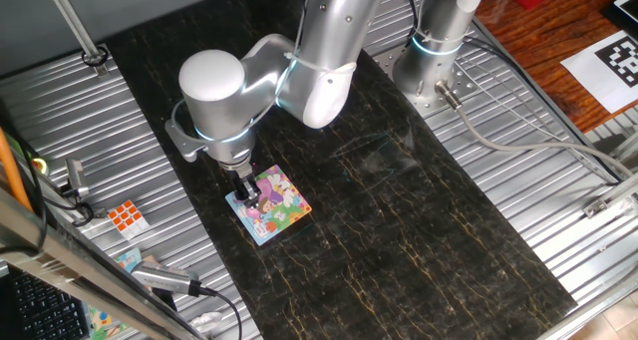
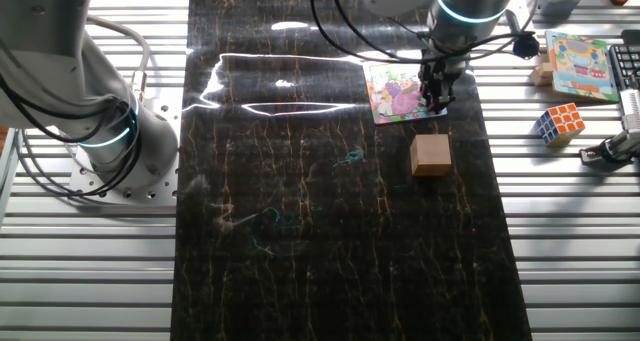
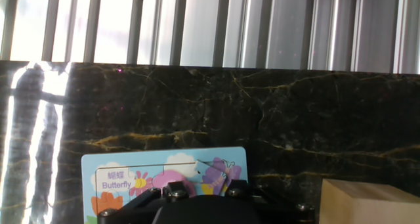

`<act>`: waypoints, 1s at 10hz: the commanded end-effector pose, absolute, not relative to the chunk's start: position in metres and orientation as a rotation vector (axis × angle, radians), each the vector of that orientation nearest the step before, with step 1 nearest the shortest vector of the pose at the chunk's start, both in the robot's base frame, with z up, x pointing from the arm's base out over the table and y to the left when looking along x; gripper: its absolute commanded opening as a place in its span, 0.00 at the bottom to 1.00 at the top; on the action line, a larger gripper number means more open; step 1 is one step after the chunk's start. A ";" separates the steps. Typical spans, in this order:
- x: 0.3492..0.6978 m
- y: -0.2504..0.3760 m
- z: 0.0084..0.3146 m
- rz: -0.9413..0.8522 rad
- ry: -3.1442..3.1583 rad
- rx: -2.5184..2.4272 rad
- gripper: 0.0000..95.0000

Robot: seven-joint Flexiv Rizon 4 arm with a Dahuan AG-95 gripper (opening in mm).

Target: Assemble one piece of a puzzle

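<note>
The puzzle (image 1: pixel 273 206) lies flat on the dark table, a small square cartoon picture with a light blue edge; it also shows in the other fixed view (image 2: pixel 398 92) and in the hand view (image 3: pixel 141 175). My gripper (image 1: pixel 242 192) stands straight down over the puzzle's edge, its narrow fingers close together (image 2: pixel 437 93). The piece (image 3: pixel 218 172), pale purple-pink, sits slightly turned at a corner of the puzzle, right at my fingertips, which the hand's black body hides. The fingers appear shut on it.
A tan wooden block (image 2: pixel 431 154) stands just beside the puzzle, also seen in the hand view (image 3: pixel 367 201). An orange-and-white cube (image 1: pixel 127 216) and a second picture puzzle (image 2: pixel 582 65) lie on the ribbed metal beside the dark table. A second arm's base (image 2: pixel 105 141) stands opposite.
</note>
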State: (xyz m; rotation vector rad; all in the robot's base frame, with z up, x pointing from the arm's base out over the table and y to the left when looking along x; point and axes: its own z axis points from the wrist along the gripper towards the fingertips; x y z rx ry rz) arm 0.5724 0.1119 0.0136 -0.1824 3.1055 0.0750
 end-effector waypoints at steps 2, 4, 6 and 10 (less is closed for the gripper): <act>0.572 0.112 0.014 0.073 3.101 -0.183 0.20; 0.573 0.112 0.014 0.076 3.098 -0.183 0.20; 0.573 0.112 0.014 0.079 3.098 -0.197 0.40; 0.574 0.111 0.019 0.081 3.100 -0.198 0.40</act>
